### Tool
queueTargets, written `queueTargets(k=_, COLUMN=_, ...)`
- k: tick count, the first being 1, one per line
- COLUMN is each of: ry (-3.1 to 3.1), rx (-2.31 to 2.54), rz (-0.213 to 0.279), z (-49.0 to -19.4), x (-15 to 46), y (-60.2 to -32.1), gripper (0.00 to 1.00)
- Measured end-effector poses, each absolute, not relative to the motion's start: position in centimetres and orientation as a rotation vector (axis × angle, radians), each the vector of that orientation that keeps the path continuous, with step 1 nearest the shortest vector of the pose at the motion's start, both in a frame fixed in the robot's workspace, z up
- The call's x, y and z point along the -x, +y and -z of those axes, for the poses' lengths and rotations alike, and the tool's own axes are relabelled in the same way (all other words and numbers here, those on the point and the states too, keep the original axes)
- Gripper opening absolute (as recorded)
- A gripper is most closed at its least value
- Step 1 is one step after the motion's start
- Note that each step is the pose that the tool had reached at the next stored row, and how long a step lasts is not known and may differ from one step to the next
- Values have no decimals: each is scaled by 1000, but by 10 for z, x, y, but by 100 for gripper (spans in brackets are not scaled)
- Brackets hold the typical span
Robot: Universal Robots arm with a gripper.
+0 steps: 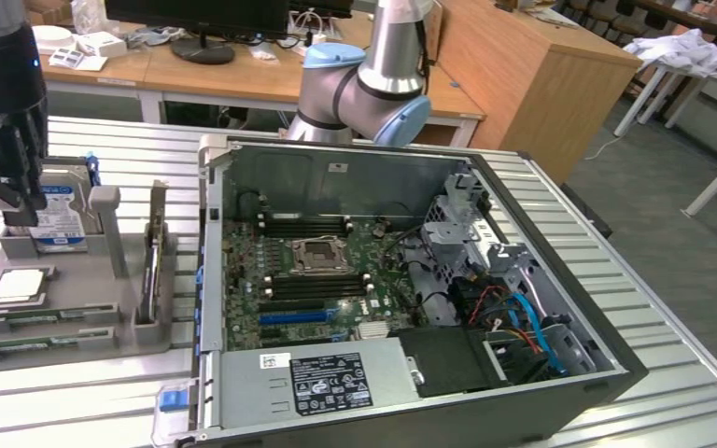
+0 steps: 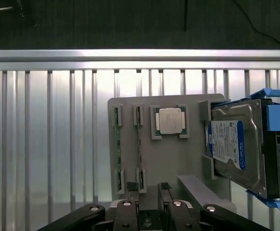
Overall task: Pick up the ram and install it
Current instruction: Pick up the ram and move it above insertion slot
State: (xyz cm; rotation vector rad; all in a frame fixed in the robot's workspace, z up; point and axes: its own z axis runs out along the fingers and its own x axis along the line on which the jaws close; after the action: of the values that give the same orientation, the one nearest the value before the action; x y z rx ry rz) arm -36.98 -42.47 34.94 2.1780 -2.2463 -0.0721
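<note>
The ram (image 2: 139, 147) is standing on its long edge in a slotted grey holder (image 2: 178, 159), showing you just a thin green line between two end clips. A second stick (image 2: 117, 144) is sitting the same way just beside it, in the neighbouring slots. I cannot tell which one you are meant to take, though the first is lying closer to the fingers.

Handling, as a judgement:
- It is probably light, stiff and thin, and likely fragile if bent or twisted.
- The contact edge is probably facing down into the holder.
- You are best pinching the two flat faces around the middle of the upper edge, squarely, so it is not tipping as it lifts.
- Those faces may be slick, with chips standing proud.

The gripper (image 2: 148, 188) is hovering above the holder near one end of the ram, touching nothing. Its fingers (image 2: 132, 190) are standing apart with nothing between them.

Further out on the holder, the square silver processor chip (image 2: 169, 120) is resting in its own recess near the sticks. The hard drive (image 2: 231, 144) with the blue label is propped at the far end, and the sticks are occupying the near end.

The holder is lying on the slatted metal table (image 1: 85, 411), at the exterior view's left. The open computer case (image 1: 458, 420) is lying on its side just beside it, toward the exterior view's right. Its motherboard (image 1: 249, 280) is facing up, and long black memory slots (image 1: 315, 226) are flanking the processor socket. Whether any slot is already filled, I cannot tell.
</note>
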Motion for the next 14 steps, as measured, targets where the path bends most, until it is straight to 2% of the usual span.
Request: queueTargets(k=14, ry=-2246, rx=-2178, rz=72, z=-330, x=370, y=-425, gripper=30)
